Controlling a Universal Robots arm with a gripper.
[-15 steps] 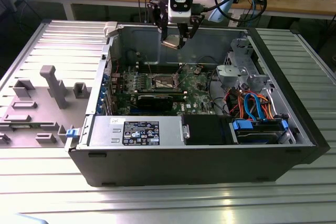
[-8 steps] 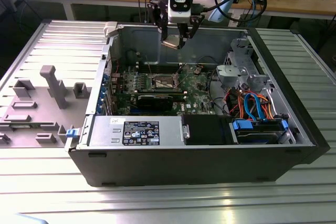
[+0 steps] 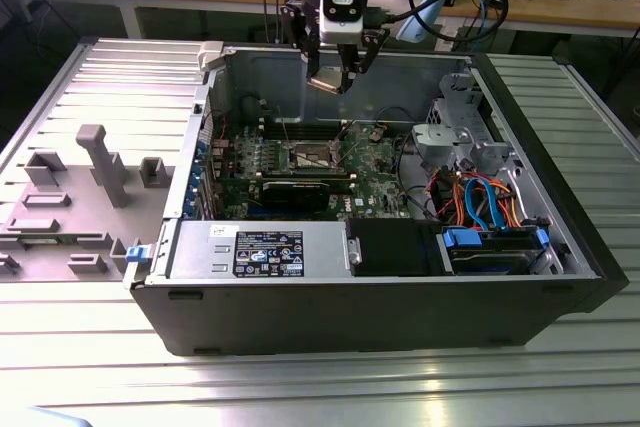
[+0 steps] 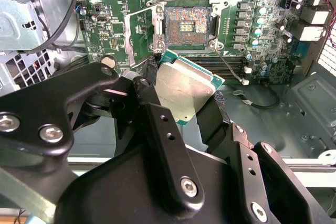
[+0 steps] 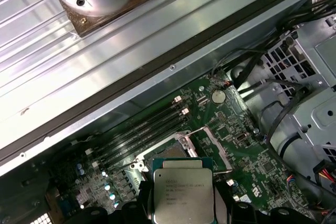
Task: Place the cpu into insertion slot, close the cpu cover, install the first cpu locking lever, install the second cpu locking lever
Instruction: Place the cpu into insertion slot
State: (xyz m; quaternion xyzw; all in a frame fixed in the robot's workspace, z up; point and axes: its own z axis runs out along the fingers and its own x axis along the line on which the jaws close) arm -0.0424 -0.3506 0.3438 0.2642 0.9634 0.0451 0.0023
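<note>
Progress stands at the very first step. Taking the exterior view from its left: a grey fixture tray [image 3: 95, 172] lies outside the open computer case [image 3: 330, 297]. Next comes the green motherboard [image 3: 375, 162], with the insertion slot [image 3: 310, 155] near its middle. Farthest along, at about three o'clock of the slot, sit the drive cage [image 3: 455, 137] and the coloured cables [image 3: 480, 197].

The gripper [image 3: 335, 80] hangs over the board between twelve and one o'clock of the slot, well apart from it. Its fingers [image 4: 157, 124] pinch opposite edges of the cpu [image 4: 184, 90], whose silver top faces the camera in both wrist views.

In the second wrist view the slot's gold-brown contact field is bare (nothing seated in it), and the cpu cover [image 4: 137, 35] seems to be swung open just beside it.

So the chip is in the grip but not in the slot. By my judgement, seating it, closing the cover and fastening both locking levers are all left to do.
</note>
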